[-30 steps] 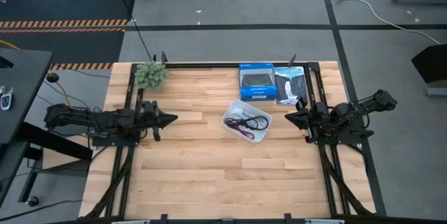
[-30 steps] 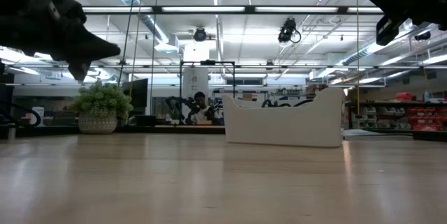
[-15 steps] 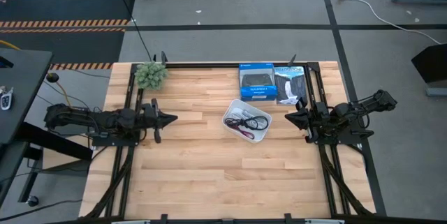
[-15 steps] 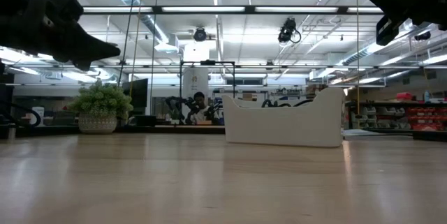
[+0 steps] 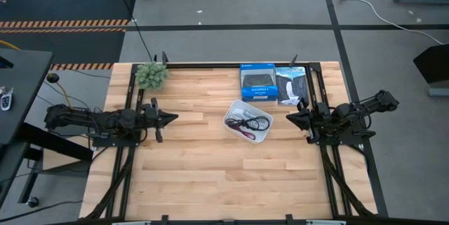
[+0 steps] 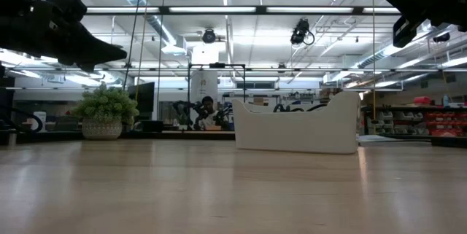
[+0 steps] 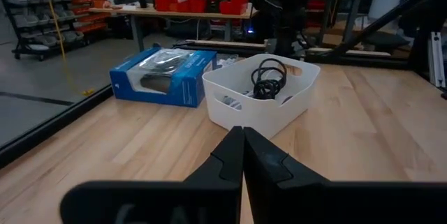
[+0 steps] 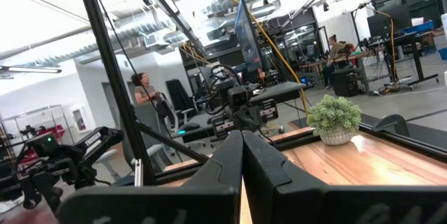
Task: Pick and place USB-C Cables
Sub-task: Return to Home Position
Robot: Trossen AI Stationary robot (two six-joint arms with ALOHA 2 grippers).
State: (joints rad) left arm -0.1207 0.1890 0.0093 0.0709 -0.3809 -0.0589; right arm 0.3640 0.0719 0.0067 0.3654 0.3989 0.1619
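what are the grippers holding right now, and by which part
Nothing is held. The left gripper and the right gripper are both shut with nothing between their fingers, well clear of the white tray, where the cables lie.

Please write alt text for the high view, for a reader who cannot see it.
From above, a white tray holding coiled cables sits on a wooden table between the left pincer and the right pincer, both shut and empty. A blue box and a small plant stand along the table's far edge.
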